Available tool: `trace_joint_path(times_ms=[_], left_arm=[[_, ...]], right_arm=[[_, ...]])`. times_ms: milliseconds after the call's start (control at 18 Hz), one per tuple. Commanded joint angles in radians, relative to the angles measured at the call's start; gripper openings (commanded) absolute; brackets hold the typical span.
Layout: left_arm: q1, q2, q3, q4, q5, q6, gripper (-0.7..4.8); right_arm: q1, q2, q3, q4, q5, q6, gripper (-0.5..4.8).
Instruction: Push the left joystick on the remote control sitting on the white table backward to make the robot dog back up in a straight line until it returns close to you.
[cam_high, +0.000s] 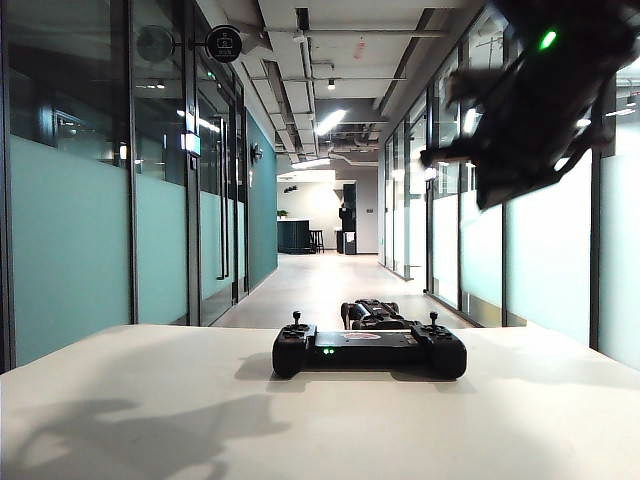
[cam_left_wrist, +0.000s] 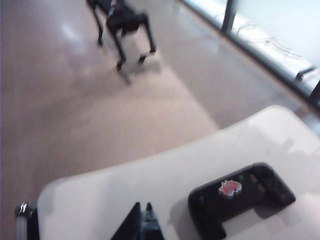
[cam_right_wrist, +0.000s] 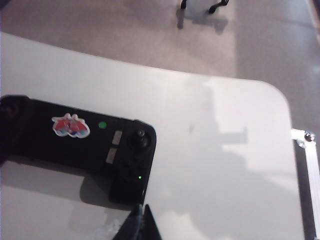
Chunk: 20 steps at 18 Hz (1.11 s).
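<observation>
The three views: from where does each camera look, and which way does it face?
Exterior view: low at table height, facing down the corridor over the remote control; one raised arm shows.
Left wrist view: above the white table, looking down; left gripper tips, robot dog.
Right wrist view: above the remote's other end; right gripper shut.
All three share the remote.

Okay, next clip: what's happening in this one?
A two-armed robot faces a remote control lying flat on the white table; nothing holds it. Neither gripper touches the left joystick. The right gripper is shut and hangs above the table just short of the handset's right-hand end. The left gripper, also closed as far as the tips show, hovers over bare table beside the handset. The robot dog stands on the corridor floor just beyond the table's far edge.
</observation>
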Motion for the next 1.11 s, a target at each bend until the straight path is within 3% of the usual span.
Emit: trace_joint_path(times_ms=[56,389,556,834,1113], left_arm=[[-0.001,-0.145,-0.187,0.089,-0.056,-0.021,-0.06],[-0.001,-0.461,-0.608,0.224,-0.124,-0.069,-0.06],[-0.001,-0.632,-0.829,0.356,-0.142,-0.098,-0.06],[-0.001,-0.843,-1.118,0.430,-0.212,-0.114,-0.06],[-0.001,-1.084,-1.349,0.510,-0.209,-0.158,-0.06]], right_arm=[[0.002,-0.084,-0.050,-0.001,-0.005,-0.004,-0.06],[0.002,-0.166,-0.098,-0.008,-0.039,-0.006,-0.06],[0.002,-0.188,-0.118,-0.006,-0.050,-0.006,-0.06],[0.002,-0.249,-0.168,0.000,-0.066,-0.006,-0.06],[0.002,-0.350,-0.226,0.002,-0.087,-0.006,-0.06]])
